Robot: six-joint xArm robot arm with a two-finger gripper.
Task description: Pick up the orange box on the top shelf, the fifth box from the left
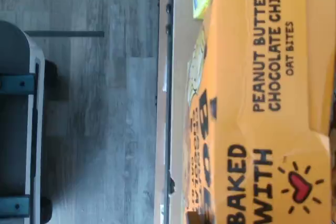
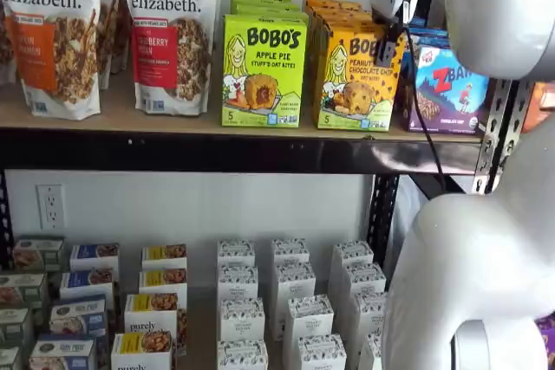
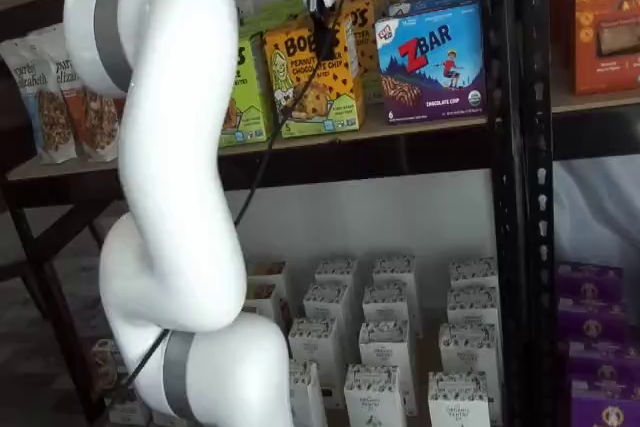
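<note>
The orange box (image 2: 351,75) stands upright on the top shelf (image 2: 173,123), the front one of a row of like boxes, between a lime-green box and a blue box. It also shows in a shelf view (image 3: 310,87), and its lid fills most of the right half of the wrist view (image 1: 262,103). My gripper (image 2: 388,48) hangs at the box's upper right corner. In a shelf view the gripper (image 3: 325,39) shows one black finger low over the box's top edge. No gap between the fingers shows. The box rests on the shelf board (image 3: 440,127).
A lime-green Apple Pie box (image 2: 263,67) stands left of the orange box and a blue ZBar box (image 2: 451,84) right of it. Granola bags (image 2: 169,32) stand farther left. Small white boxes (image 2: 286,301) fill the lower shelf. A black upright (image 3: 510,147) stands to the right.
</note>
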